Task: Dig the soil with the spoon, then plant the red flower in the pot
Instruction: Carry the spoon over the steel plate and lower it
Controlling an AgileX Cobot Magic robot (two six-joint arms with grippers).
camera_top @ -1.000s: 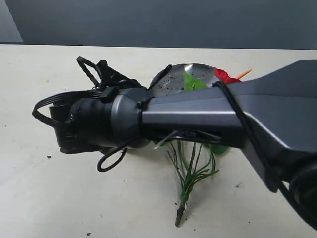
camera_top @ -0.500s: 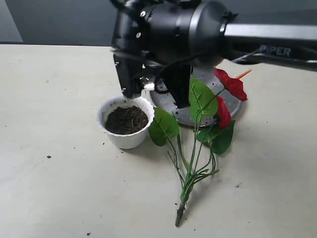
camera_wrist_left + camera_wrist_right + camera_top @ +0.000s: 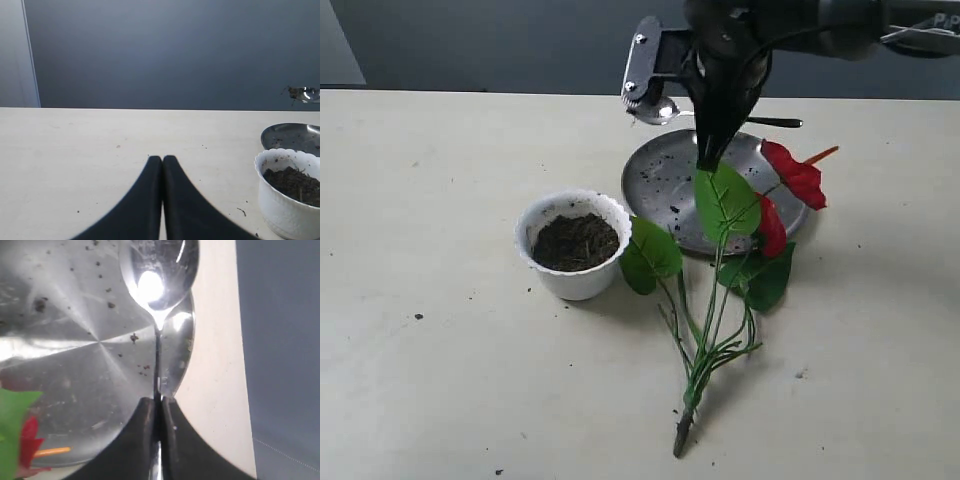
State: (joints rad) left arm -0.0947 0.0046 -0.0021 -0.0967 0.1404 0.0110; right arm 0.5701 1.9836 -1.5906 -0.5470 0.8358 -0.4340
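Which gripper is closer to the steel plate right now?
Right. The right gripper, shut on the spoon, hangs directly above the plate; the left gripper sits beyond the pot, farther away.

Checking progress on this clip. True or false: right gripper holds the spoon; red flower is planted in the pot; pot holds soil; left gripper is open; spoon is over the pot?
1. The right gripper holds the spoon: true.
2. The red flower is planted in the pot: false; it lies on the table, blooms over the steel plate.
3. The pot holds soil: true.
4. The left gripper is open: false; it is shut, holding nothing.
5. The spoon is over the pot: false; it hangs over the steel plate.
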